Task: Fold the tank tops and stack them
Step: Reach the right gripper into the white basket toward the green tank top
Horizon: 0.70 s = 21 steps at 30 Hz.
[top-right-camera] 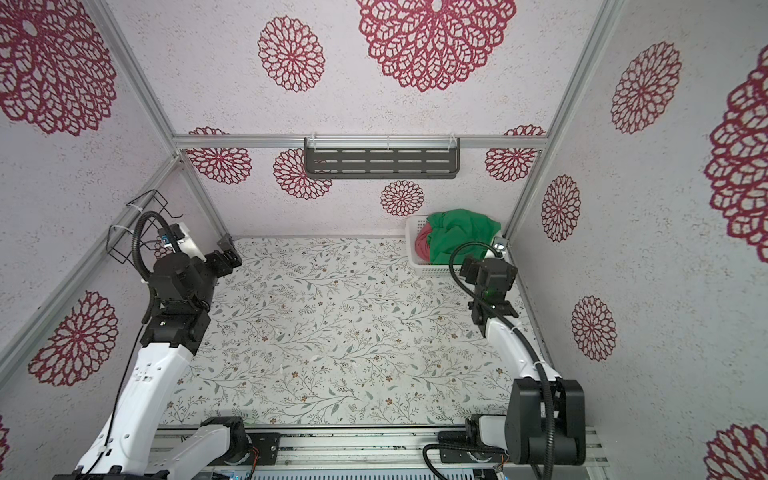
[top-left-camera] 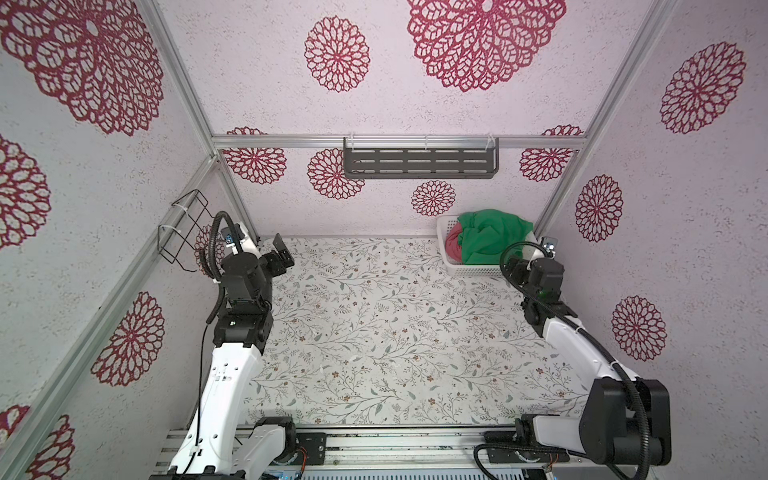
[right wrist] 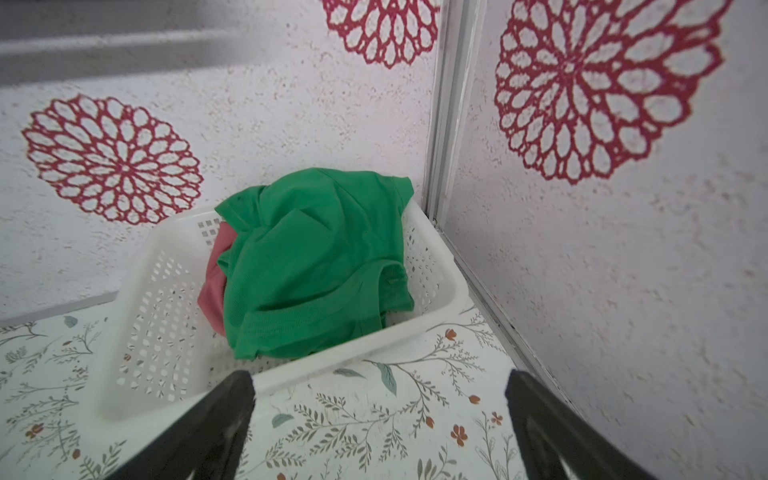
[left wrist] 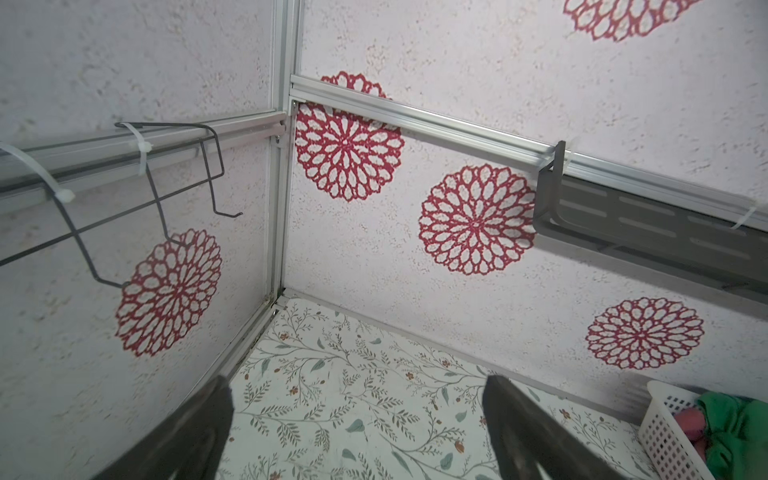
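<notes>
Left pincer (left wrist: 357, 382), right pincer (right wrist: 380, 376) agape; green tank top (right wrist: 307, 266) seemingly atop pinkish top (right wrist: 212, 291) in basket (right wrist: 158, 324).

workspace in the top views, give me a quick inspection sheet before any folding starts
surface: floral-print table, no cloth spread on it.
job's things: green tank top crumpled over pinkish red tank top, both in the white basket at the far right corner; neither folded.
clutter: nothing seen.
grippers: left gripper open, empty, near the far left corner; right gripper open, empty, just short of the basket.
cables: left arm hose and right arm hose loop above the wrists, clear of the cloth.
surroundings: wire rack on left wall, slotted shelf on back rail.
</notes>
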### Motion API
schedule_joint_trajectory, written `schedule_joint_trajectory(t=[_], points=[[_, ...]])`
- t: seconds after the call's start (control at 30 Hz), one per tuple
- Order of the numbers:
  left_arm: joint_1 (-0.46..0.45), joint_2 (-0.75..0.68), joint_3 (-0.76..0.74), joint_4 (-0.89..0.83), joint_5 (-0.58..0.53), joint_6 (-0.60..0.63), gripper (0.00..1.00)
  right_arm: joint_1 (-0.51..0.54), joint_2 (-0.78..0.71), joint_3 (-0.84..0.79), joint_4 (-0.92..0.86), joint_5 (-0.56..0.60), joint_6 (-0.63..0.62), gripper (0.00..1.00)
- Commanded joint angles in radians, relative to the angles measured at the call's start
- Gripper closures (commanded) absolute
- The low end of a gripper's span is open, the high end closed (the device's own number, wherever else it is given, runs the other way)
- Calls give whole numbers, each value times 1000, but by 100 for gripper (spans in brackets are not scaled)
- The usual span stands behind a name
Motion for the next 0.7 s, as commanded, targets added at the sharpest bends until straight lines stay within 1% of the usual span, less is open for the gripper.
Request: schedule_joint_trajectory(t=[0.0, 0.07, 0.1, 0.17, 0.37, 0.47, 0.6, 0.67], points=[[3, 90, -27, -231, 74, 62, 3, -37, 101, 157, -278, -117, 52, 2], [11, 119, -54, -203, 148, 49, 3, -36, 181, 264, -329, -133, 52, 2], [15, 135, -54, -201, 193, 34, 3, -37, 223, 311, -339, -151, 56, 2], [13, 157, -41, -218, 244, 23, 3, -37, 303, 387, -336, -174, 72, 3], [8, 170, -43, -241, 282, 15, 3, -34, 583, 676, -339, -293, 100, 4], [2, 163, -47, -246, 278, 21, 3, -39, 723, 818, -345, -308, 118, 4], [0, 163, -47, -251, 279, 20, 3, -41, 912, 1037, -413, -339, 133, 5], [0, 165, -44, -255, 279, 24, 3, -41, 968, 1099, -419, -370, 152, 7]])
